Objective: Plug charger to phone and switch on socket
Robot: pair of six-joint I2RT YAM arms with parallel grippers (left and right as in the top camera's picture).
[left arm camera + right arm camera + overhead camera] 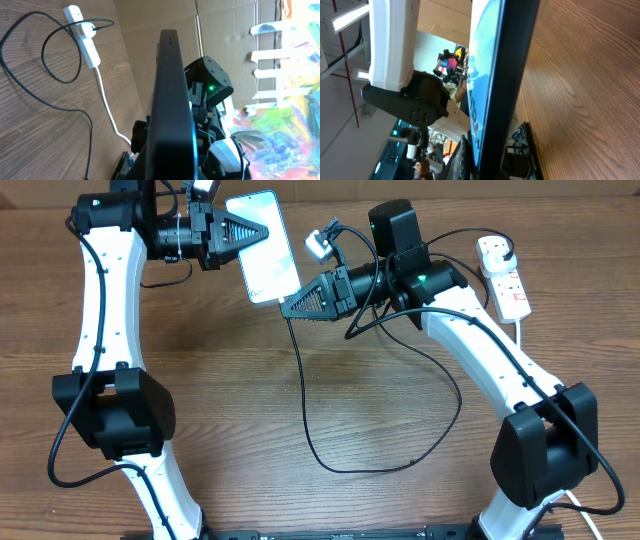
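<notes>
The phone (pixel 268 255), its light blue screen up, is up in the air over the back of the table, held by my left gripper. My left gripper (pixel 262 230) is shut on its left long edge; in the left wrist view the phone (pixel 172 95) shows as a dark edge. My right gripper (pixel 284 305) is shut on the charger's tip, at the phone's near end. The charger (pixel 305 400) loops over the table from under the right gripper; its tip is hidden. Its white plug (pixel 497 250) sits in the white socket (pixel 507 278), also visible as the socket (pixel 85 42).
The socket's thick white cord (pixel 107 107) trails toward the right arm's base. The black cable (pixel 60 75) lies in loose loops on the wood. A cardboard wall (pixel 225 30) stands behind the table. Both arms cross the back of the table.
</notes>
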